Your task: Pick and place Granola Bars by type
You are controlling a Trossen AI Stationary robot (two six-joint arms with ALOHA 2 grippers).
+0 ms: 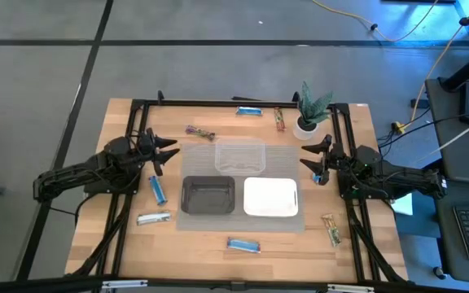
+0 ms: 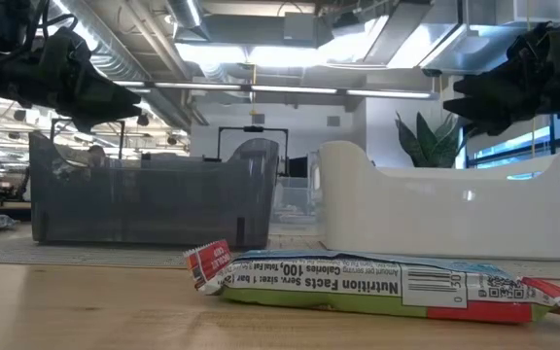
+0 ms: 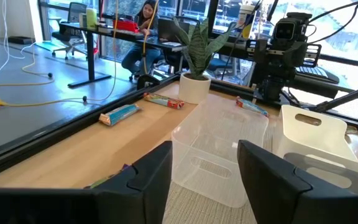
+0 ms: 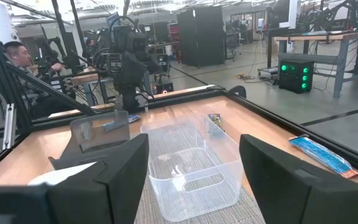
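Both arms up and waiting: left gripper [image 1: 167, 151] partly open, empty, beside the clear tray [image 1: 239, 155]; right gripper [image 1: 314, 155] open too, nothing held. Granola bars scattered around the trays, one blue bar [image 1: 159, 190] just below the left gripper. Light, flat, crinkly and probably slippery; best pinched across the narrow middle, flat against the table [image 1: 210, 256].

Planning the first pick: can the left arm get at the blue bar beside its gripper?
Probably yes: the blue bar lies on bare table just by the open left gripper, nothing between them.
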